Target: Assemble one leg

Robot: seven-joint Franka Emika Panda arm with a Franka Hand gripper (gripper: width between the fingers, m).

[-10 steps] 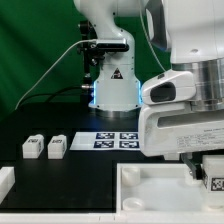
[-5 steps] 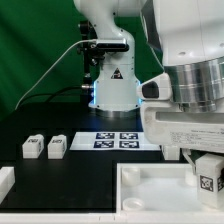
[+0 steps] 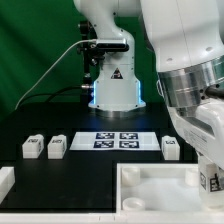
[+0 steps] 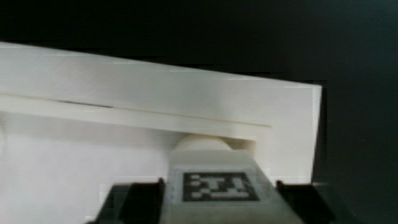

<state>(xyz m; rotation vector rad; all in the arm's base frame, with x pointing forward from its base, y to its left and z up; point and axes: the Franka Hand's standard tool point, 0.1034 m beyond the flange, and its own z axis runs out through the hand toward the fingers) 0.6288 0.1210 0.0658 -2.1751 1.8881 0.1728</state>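
Note:
My gripper [image 4: 217,195] is shut on a leg [image 4: 215,172], a small white block with a black-and-white tag, held between both fingers. In the exterior view the gripper [image 3: 211,180] is at the lower right, with the held leg [image 3: 212,181] low over the big white panel [image 3: 150,190]. In the wrist view the panel [image 4: 107,130] fills the area under the leg, and a raised ridge crosses it. Three more legs lie on the black table: two [image 3: 33,147] [image 3: 57,146] at the exterior view's left and one [image 3: 171,148] at its right.
The marker board [image 3: 118,139] lies flat on the table in front of the arm's base [image 3: 112,85]. A white block corner [image 3: 5,180] shows at the exterior view's lower left edge.
The gripper has turned in place and the held leg has stayed low over the panel. A leg on the table behind it has come into view.

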